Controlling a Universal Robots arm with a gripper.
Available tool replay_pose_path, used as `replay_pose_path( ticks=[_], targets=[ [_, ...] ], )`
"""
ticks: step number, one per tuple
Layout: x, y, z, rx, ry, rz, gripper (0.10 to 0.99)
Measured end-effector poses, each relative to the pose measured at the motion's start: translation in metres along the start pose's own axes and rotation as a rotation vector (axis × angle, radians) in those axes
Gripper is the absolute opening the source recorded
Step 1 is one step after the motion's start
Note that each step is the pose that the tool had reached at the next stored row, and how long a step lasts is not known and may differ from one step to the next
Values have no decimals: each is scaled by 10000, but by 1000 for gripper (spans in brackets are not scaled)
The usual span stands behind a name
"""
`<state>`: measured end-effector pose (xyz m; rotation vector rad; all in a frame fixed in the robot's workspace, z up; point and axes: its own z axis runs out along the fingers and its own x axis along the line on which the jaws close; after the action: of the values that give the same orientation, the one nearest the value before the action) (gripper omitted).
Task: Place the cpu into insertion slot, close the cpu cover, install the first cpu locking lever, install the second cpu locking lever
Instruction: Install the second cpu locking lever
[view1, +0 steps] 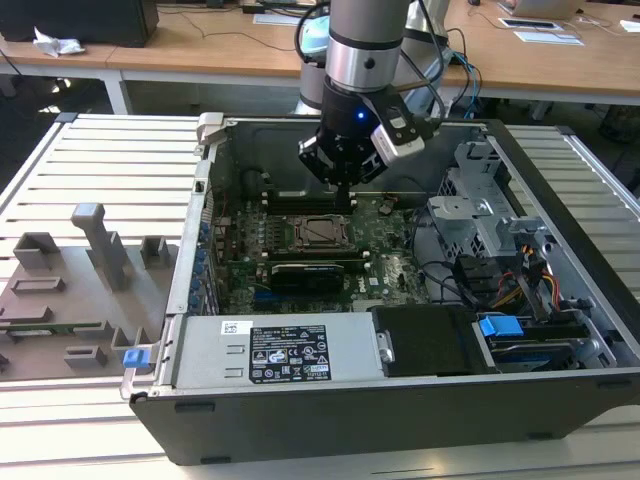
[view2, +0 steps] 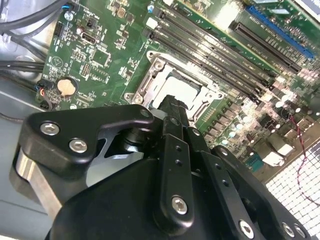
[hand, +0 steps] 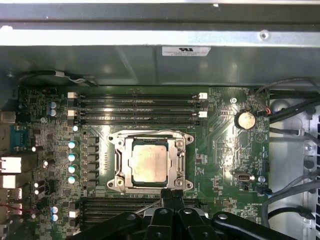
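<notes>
Cpu (hand: 149, 166) seated, tool (hand: 171, 197) poised beside cpu cover (hand: 150, 140)

Open case: the gripper (view1: 345, 190) hangs above the cpu cover (hand: 150, 161), with nothing between them. Memory slots (hand: 137, 107) flank the socket; the drive cage (view1: 480, 215) rises toward the exterior view's right.

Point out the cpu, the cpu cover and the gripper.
cpu (hand: 148, 165), first wrist view, middle of its metal top.
cpu cover (hand: 180, 162), first wrist view, side bar of the frame.
gripper (hand: 171, 195), first wrist view, at the fingertips.
</notes>
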<state>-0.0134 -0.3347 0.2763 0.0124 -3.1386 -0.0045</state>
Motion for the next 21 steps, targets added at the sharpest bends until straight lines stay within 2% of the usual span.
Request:
replay_pose_path(
  ticks=[6, 15, 18, 21],
  targets=[
    [0, -76, 30, -1, 0, 0, 106],
    [1, -136, 79, 2, 1, -1, 106],
    [1, -155, 116, -12, 1, -1, 106],
    [2, -160, 201, -46, 0, 0, 106]
  ],
)
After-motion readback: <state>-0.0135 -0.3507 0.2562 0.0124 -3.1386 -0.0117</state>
